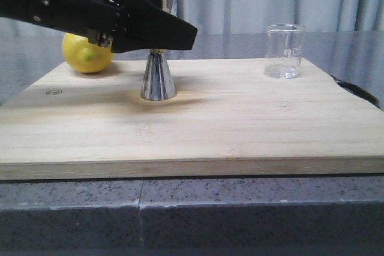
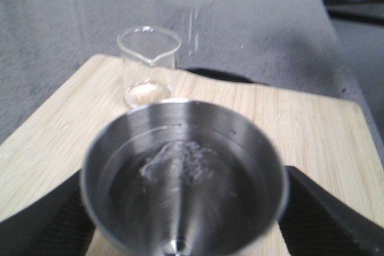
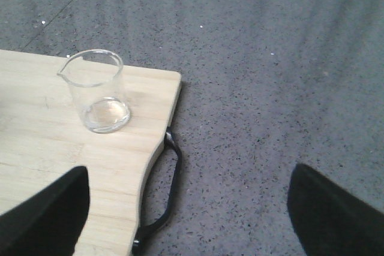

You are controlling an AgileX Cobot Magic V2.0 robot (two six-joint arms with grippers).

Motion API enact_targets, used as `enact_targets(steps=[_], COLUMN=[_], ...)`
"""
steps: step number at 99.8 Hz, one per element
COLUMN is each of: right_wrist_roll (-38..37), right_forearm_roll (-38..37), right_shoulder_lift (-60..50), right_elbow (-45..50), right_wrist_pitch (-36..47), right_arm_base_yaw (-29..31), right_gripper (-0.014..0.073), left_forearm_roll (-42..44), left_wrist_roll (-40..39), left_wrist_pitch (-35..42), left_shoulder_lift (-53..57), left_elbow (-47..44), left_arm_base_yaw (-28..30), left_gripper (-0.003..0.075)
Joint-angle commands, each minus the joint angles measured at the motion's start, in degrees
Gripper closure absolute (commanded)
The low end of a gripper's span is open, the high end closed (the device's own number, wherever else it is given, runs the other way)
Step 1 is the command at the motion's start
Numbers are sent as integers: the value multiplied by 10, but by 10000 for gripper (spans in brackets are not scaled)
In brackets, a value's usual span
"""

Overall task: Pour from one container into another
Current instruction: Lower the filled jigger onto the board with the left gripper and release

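The steel jigger (image 1: 158, 79) stands upright on the wooden board (image 1: 240, 124), left of centre. My left gripper (image 1: 162, 37) is open, one finger on each side of the jigger at about its waist, hiding part of the upper cone. In the left wrist view the jigger's top cup (image 2: 183, 178) fills the lower part of the view and holds clear liquid with bubbles. The black fingers (image 2: 36, 220) show wide apart beside it. The clear glass beaker (image 1: 284, 52) (image 2: 149, 64) (image 3: 96, 91) stands alone at the board's back right corner, nearly empty. My right gripper (image 3: 189, 208) hangs open above the board's right edge.
A yellow lemon (image 1: 87, 52) lies at the board's back left, behind the left arm. The board has a black handle (image 3: 162, 196) on its right side. Dark speckled countertop (image 3: 270, 88) surrounds the board, with a curtain behind.
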State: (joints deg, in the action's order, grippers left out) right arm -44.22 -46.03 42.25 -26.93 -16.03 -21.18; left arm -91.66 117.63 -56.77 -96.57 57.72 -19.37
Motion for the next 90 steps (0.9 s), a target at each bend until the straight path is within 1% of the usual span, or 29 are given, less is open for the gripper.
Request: enact_targets(steps=[1,12,17,28,33,40,49,52,56,57,58,69,76,81,90], right_wrist_roll=[2,2,9,54,82,129,185,202,230,237,241,287,300,300,300], right_forearm_roll=[8,42,69,117,141,172,206,218,231,235,237,260,265,266,266], right_shoulder_lift=[-4,-4,-3,0,7,13,26,33,38,41,41,60,67,67,56], right_elbow=[-34,-51,-60,-90,-104,-130,-167,-179,-196,-202,-202,-244,-264,-273,-275], right_wrist_pitch=[13,-1,-14,-71,-97,-154,-238,-263,-300,-312,-318,-399,-426,-430,-396], right_arm_base_yaw=[-1,-1,-4,-19,-27,-38,-44,-44,-44,-44,-44,-44,-43,-40,-37], right_gripper=[8,8,8,8,8,8,8,8,8,8,8,8,8,8,8], left_forearm_roll=[34,113,150,231,284,355,441,482,523,546,546,656,712,745,797], left_wrist_roll=[-70,-144,-180,-271,-320,-386,-487,-525,-565,-582,-590,-710,-769,-805,-881], left_wrist_pitch=[35,75,86,106,113,117,116,114,108,103,101,73,62,51,41], left_shoulder_lift=[63,103,118,152,166,188,218,228,243,248,250,288,312,328,353], left_elbow=[16,16,16,18,20,30,42,47,53,57,57,76,77,77,76], left_arm_base_yaw=[-4,-4,-4,-4,-4,-4,-4,-4,-4,-4,-4,-4,-4,-4,-4], left_gripper=[162,162,162,162,162,162,162,162,162,162,162,162,162,162,162])
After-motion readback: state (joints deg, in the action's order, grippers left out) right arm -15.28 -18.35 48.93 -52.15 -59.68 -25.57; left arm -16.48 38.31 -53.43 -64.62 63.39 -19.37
